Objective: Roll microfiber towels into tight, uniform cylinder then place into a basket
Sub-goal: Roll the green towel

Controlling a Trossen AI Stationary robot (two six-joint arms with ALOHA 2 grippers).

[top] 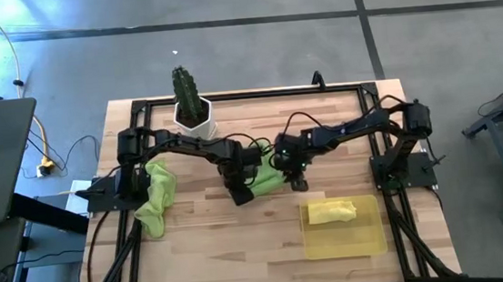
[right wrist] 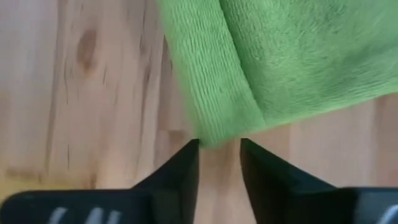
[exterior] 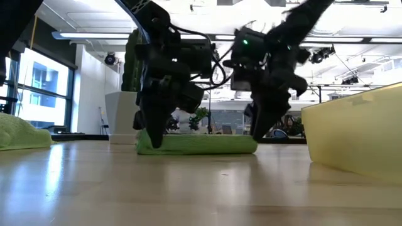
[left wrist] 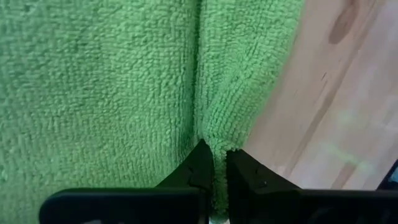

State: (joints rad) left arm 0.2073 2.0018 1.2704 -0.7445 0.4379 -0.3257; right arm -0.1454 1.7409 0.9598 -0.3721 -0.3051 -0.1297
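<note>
Plain lime-green towel [top: 264, 178], yellow basket [top: 342, 239]

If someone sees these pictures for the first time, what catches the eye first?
Both arms meet at mid-table over a folded lime green towel: the left gripper pinches its edge, the right gripper stands open at its corner. A yellow towel lies in the basket, another green towel waits at the left edge.

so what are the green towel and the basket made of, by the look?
Green towel: soft looped microfiber-type cloth, matte; the fuzzy pile shows up close. Basket: probably thin plastic, translucent yellow, smooth low walls; the table shows through it.
</note>
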